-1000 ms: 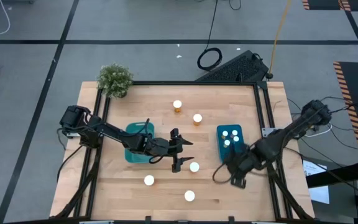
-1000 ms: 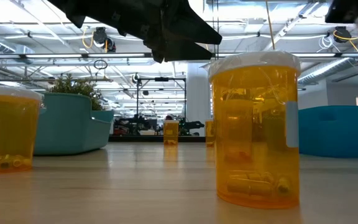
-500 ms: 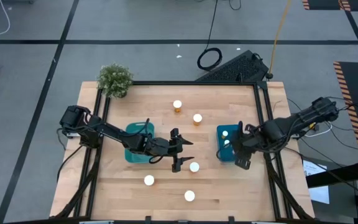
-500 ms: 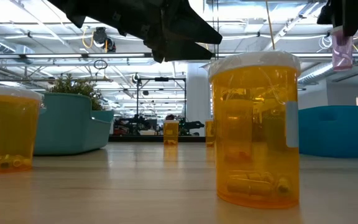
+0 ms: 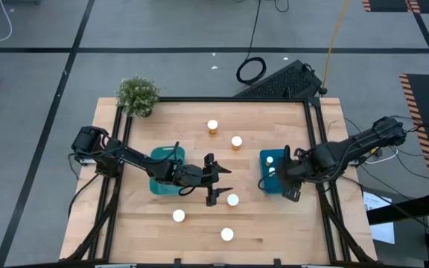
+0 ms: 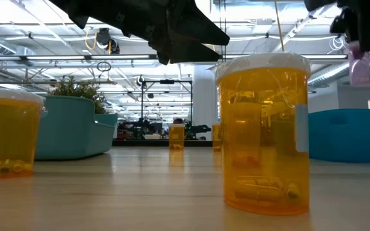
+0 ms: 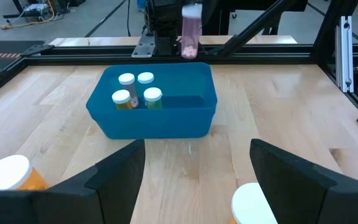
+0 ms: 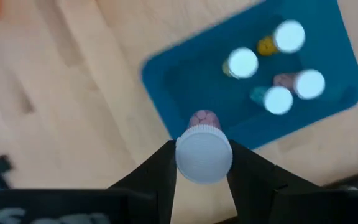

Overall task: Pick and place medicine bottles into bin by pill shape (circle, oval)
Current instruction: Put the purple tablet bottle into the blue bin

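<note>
Shifted slightly, pink bottle [image 8: 203,151] stays between right fingers [image 8: 160,168].

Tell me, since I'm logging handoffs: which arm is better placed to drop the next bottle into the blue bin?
The right. Its gripper already holds a pink bottle above the blue bin, while the left gripper hangs empty, fingers open, over mid-table.

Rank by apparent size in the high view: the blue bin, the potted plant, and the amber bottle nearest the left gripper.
1. Potted plant and blue bin: similar in size; the right gripper covers part of the bin, so no ranking.
2. Amber bottle: clearly smallest, beside the left gripper.
</note>
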Motion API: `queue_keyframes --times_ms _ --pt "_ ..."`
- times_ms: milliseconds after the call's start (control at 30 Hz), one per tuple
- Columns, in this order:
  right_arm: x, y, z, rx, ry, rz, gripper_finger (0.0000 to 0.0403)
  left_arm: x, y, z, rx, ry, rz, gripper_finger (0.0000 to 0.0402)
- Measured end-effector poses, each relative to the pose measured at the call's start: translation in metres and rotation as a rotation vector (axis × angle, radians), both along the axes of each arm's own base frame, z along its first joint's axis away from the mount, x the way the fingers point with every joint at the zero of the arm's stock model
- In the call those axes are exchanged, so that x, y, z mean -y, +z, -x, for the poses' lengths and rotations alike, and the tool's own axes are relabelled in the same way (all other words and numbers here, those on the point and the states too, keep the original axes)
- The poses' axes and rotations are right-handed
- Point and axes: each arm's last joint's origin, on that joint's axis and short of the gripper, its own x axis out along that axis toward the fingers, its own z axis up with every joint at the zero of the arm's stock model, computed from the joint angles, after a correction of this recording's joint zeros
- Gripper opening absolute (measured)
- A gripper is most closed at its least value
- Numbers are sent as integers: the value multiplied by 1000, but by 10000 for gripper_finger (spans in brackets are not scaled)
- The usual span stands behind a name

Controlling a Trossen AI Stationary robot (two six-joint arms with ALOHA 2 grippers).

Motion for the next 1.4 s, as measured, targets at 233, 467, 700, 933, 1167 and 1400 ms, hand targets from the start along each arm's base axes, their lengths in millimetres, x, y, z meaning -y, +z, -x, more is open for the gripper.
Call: queue_keyframes --times_ms 233,467,700,933,1167,1400 --pt "4 -28 4 -69 -40 25 118 0 0 0 0 0 0 292" --pt "10 -54 2 -55 -69 19 119 0 0 0 1 0 0 292" --pt "16 -82 2 -44 -78 13 119 0 0 0 1 -1 -2 292" --pt "19 -100 5 -53 -83 -32 119 0 0 0 1 -1 -2 292" --pt "19 -106 5 -37 -85 -37 130 0 0 0 1 -1 -2 292" --pt "19 -106 5 -31 -84 -16 163 0 0 0 1 -1 -2 292"
